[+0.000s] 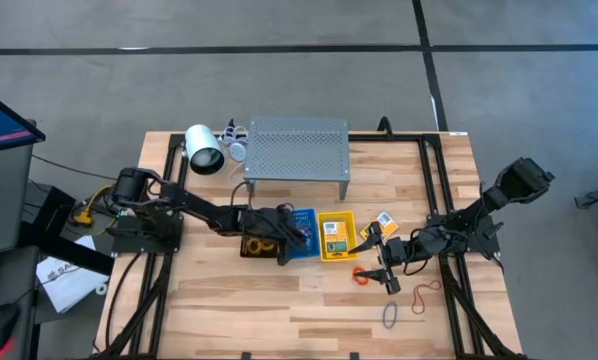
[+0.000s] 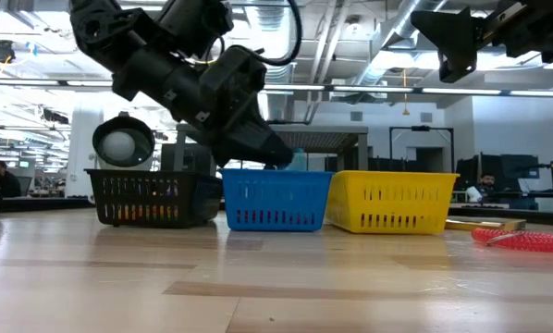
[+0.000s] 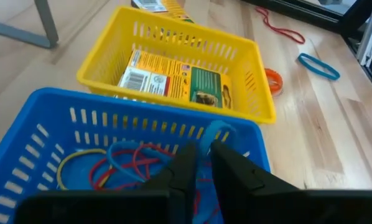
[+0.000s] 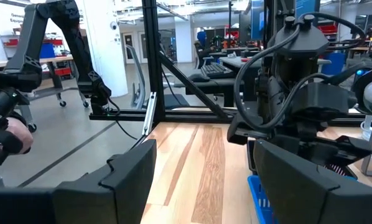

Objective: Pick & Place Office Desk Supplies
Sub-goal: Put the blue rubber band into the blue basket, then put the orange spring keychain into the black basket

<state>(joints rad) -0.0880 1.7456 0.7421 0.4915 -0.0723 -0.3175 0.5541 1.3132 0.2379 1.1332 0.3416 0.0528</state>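
My left gripper (image 3: 203, 152) hangs over the blue basket (image 3: 49, 106), fingers almost together, with a light-blue rubber band (image 3: 216, 132) at their tips. Red, blue and yellow rubber bands (image 3: 111, 165) lie on that basket's floor. To its right stands the yellow basket (image 3: 99, 68), and a yellow-and-green crayon box (image 3: 173, 81) lies flat in it. In the high view my left gripper (image 1: 304, 238) is above the blue basket (image 1: 301, 222). My right gripper (image 1: 387, 270) waits open to the right of the yellow basket (image 1: 336, 235), fingers wide apart (image 4: 198, 180) and nothing between them. My left gripper pinches a short stretch of the light-blue band's loop (image 3: 206, 144) between its two fingertips. The fingers slant downward, coming from the table's left. The rest of the loop curls free just beyond the tips, above the inside of the blue basket near its right wall.
A black basket (image 1: 257, 245) stands left of the blue one. The grey perforated shelf (image 1: 297, 150) and a white cylinder (image 1: 204, 150) are at the back. Loose on the table to the right lie an orange band (image 3: 273, 81), a red band (image 3: 282, 28), a blue band (image 3: 318, 65) and a crayon box (image 1: 383, 222).
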